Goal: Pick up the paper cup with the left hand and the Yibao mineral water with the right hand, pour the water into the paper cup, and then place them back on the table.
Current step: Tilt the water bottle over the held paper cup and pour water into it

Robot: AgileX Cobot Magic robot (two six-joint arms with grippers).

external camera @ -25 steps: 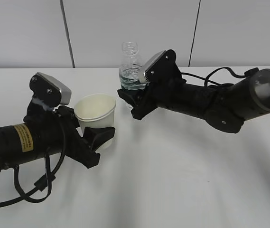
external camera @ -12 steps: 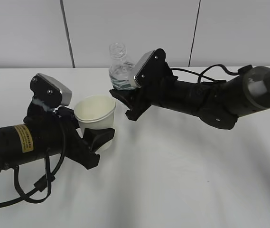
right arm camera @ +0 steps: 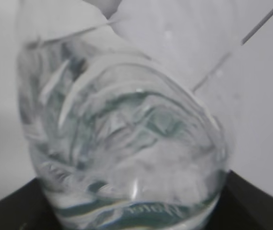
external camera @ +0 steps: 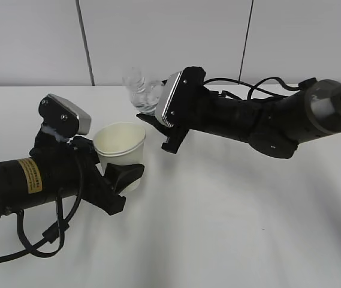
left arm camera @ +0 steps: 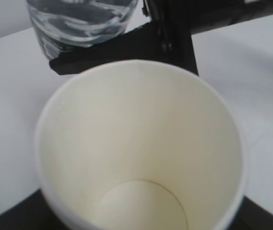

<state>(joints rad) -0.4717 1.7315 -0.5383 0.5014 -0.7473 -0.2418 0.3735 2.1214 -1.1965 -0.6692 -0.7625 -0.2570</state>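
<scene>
- Both pick-ups look done: the left hand (external camera: 122, 174) has its jaws clamped around the paper cup (external camera: 121, 147), which sits upright on the left side of the table (external camera: 230, 228), whether lifted or resting I can't tell.
- Over on the right, the right hand (external camera: 158, 123) is clamped on the Yibao mineral water (external camera: 141, 93), held up off the table just behind and above the cup.
- The bottle is leaning, its open neck tipped over to the left, up beyond the cup's far rim.
- From the left wrist, the cup's inside (left arm camera: 141, 158) is plain and dry-looking, bottom disc clear, no water in it that I can make out.
- From the right wrist, water is sloshed inside the tilted bottle (right arm camera: 122, 143), green label at the bottom edge.
- So I'd call it the start of the pour: the mouth doesn't look to be over the cup yet, and no stream shows.
- What's left, as I judge it: line up, pour, then set both things back down.
</scene>
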